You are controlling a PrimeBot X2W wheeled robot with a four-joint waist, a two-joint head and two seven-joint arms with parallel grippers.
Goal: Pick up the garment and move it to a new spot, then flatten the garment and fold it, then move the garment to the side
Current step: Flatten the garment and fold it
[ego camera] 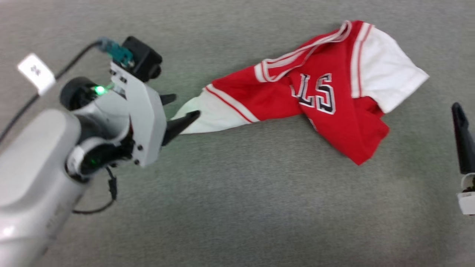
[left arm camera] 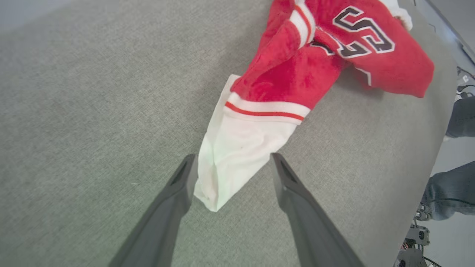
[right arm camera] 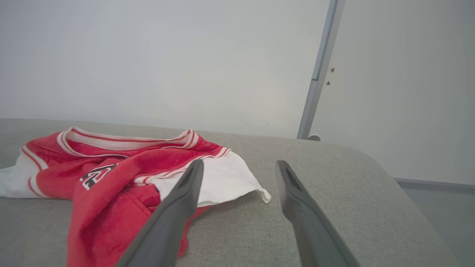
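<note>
The garment [ego camera: 326, 100] is a red jersey with white sleeves, lying crumpled on the grey padded surface [ego camera: 237, 207]. One white sleeve [ego camera: 207, 116] stretches out to the left. My left gripper [ego camera: 182, 109] is at that sleeve's tip. In the left wrist view my left gripper [left arm camera: 233, 158] is open, and the white sleeve end [left arm camera: 233, 155] lies flat between the fingers, unpinched. My right gripper [right arm camera: 239, 165] is open and empty, just right of the garment [right arm camera: 111, 174], near its other white sleeve [right arm camera: 222, 181]. A dark finger [ego camera: 464, 141] of it shows at the head view's right edge.
The surface's rounded far edge [right arm camera: 371, 155] meets a pale wall. A person's legs in jeans [left arm camera: 451, 189] stand beyond the surface's edge. A black cable with a white tag [ego camera: 37, 72] trails off my left arm.
</note>
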